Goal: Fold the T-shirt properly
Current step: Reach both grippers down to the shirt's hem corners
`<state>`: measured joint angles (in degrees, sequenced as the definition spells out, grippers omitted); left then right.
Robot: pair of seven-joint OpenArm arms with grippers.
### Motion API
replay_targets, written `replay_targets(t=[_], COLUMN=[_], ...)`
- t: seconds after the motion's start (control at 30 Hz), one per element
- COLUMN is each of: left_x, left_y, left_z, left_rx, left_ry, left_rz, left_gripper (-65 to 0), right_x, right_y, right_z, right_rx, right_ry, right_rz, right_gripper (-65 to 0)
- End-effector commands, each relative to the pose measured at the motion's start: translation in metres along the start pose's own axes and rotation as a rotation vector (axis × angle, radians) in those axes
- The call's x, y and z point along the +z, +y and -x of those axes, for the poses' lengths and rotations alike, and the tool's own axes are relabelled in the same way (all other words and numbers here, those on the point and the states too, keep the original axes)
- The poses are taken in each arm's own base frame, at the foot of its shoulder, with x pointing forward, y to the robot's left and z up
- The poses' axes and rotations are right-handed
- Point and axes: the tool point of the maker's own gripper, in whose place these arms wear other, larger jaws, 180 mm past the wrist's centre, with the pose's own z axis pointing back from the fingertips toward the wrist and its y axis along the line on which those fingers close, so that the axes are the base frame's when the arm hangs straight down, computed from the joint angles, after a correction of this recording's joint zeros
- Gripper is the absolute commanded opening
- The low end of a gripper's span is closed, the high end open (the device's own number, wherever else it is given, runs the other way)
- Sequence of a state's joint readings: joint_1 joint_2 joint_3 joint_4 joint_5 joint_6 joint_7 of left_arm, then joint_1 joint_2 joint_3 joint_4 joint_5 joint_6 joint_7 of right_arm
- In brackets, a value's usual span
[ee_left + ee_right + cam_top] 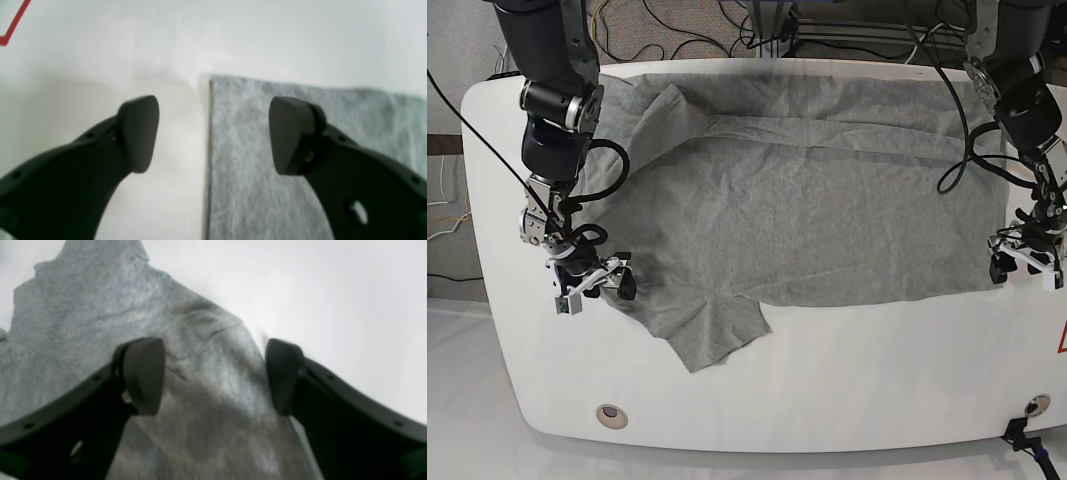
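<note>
The white table (827, 400) is the biggest thing in view, rounded at its corners, and its near part is a broad bare strip running from side to side. The T-shirt (807, 200) lies flat across the far and middle part of the table, grey and wrinkled, covering most of the width. Its far edge sits close to the table's far edge. Its near edge runs roughly straight across the middle of the table, and 1 sleeve (712, 335) sticks out past that edge toward the bare strip. The hem end stops close to the table's side edge, and in the left wrist view that corner shows as a clean straight edge on bare white surface.

The right gripper (592, 285) hangs at the shirt's side edge near the sleeve, jaws spread wide with cloth lying under the gap and nothing pinched. The left gripper (1025, 265) hangs at the hem corner, jaws also spread and empty, 1 finger (140, 133) over bare table and the other over cloth.

A red line (13, 25) marks the table past that corner.
</note>
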<state>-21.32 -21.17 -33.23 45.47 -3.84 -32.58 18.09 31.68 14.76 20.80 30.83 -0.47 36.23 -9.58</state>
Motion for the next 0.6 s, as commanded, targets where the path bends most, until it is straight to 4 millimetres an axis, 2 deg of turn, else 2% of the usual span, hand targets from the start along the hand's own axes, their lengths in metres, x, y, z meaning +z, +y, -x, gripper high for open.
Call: replay_targets(t=[0.0,0.1,0.17,0.33,0.4,0.5,0.57], left_x=[0.001,-0.001,-0.002,-0.002,-0.004,-0.009,-0.010], left_y=[0.008,0.007,0.007,0.007,0.006,0.004,0.004], left_z=[-0.024,-0.024,-0.024,-0.023,-0.014,-0.012,-0.008], left_rx=[0.008,0.016,0.019,0.021,0.037,0.060,0.070], left_ry=[-0.062,-0.059,-0.058,-0.055,-0.036,-0.026,-0.015], left_rz=[-0.016,-0.013,-0.012,-0.013,-0.010,-0.002,-0.001], left_gripper=[-16.5,-16.5,-16.5,-16.5,-16.5,-16.5,-16.5], right_x=[-0.001,-0.001,-0.001,0.000,0.000,0.000,0.000], right_y=[0.004,0.007,0.007,0.006,0.005,0.005,0.005], right_z=[-0.001,0.002,0.002,0.002,0.002,0.002,0.002], right_rx=[0.013,0.015,0.016,0.017,0.018,0.018,0.018], right_ry=[0.013,0.018,0.018,0.018,0.018,0.018,0.018], right_rz=[-0.014,-0.026,-0.029,-0.026,-0.025,-0.025,-0.025], right_gripper=[-19.6,-19.7,-22.4,-39.6,-47.1,-58.5,-64.1])
